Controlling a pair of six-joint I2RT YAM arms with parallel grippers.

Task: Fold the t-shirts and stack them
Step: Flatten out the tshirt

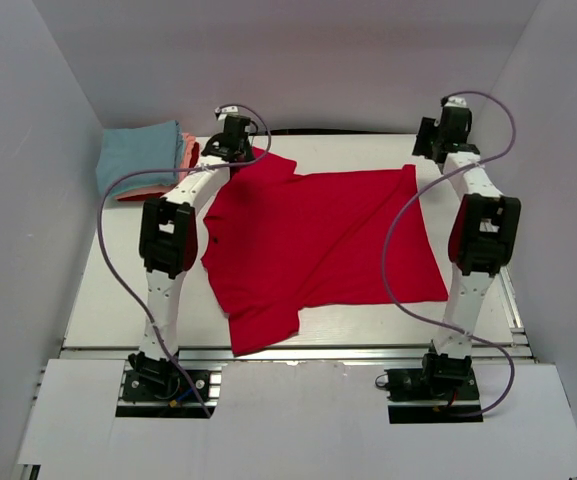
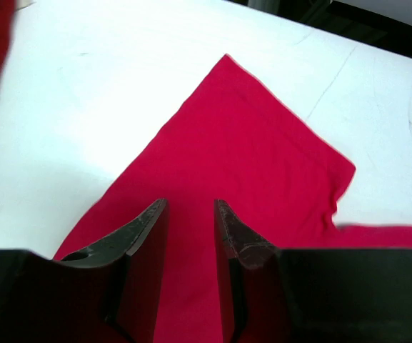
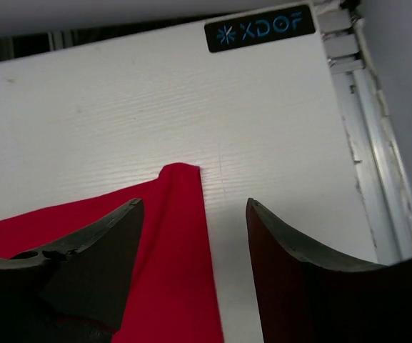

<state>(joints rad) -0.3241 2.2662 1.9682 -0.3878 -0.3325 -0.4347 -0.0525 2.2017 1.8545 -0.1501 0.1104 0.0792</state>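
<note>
I see the red t-shirt (image 1: 318, 240) spread flat across the middle of the counter (image 1: 118, 300), with a folded stack (image 1: 138, 160) of light blue over salmon-pink at the far left. My right fingers (image 3: 106, 232) stand wide apart above the shirt's far right corner, gripping nothing. My left fingers (image 2: 145, 229) sit partly apart at the far left sleeve with red cloth in the gap, and I cannot tell whether they pinch it.

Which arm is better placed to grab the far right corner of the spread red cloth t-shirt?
Right. The open right hand hangs directly over that corner of the bright red cloth t-shirt; the left hand is across the table, over the sleeve.
</note>
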